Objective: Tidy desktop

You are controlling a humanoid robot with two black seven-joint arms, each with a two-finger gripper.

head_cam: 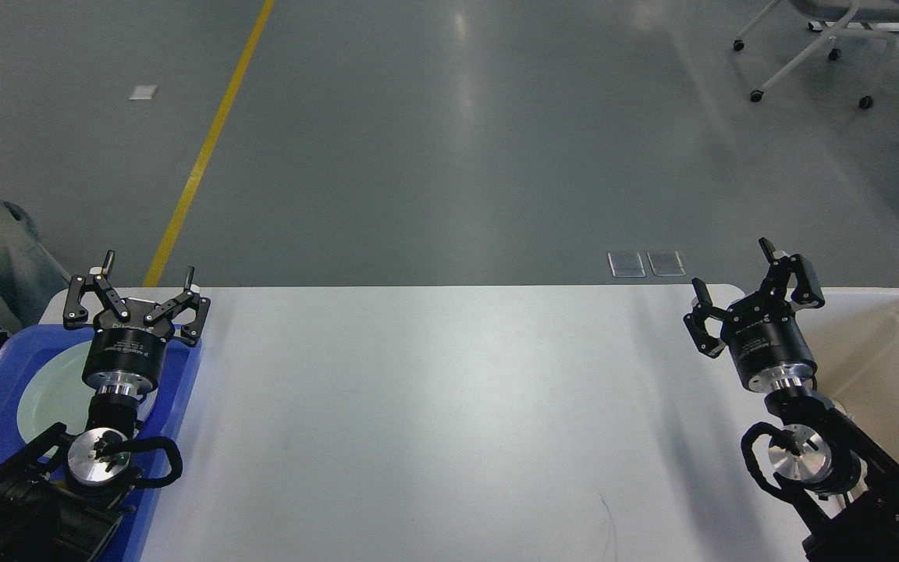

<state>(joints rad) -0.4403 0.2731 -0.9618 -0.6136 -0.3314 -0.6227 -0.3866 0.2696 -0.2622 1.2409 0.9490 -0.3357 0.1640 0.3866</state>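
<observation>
Desktop (449,421): bare, apparently tidied. Left gripper (149,269): fingers apart, empty, above tray (184,390) holding plate (47,390). Right gripper (734,273): fingers apart, empty, beside bin (886,343).

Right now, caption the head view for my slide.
Both grippers, left and right, open over the white desktop.

We see the desktop (449,406) bare across its whole middle, open passage between our arms. On its left edge the blue tray (184,390) with a pale plate (47,390) sits under our left gripper (149,269); the cream bin (886,343) borders the right edge beside our right gripper (734,269).
</observation>
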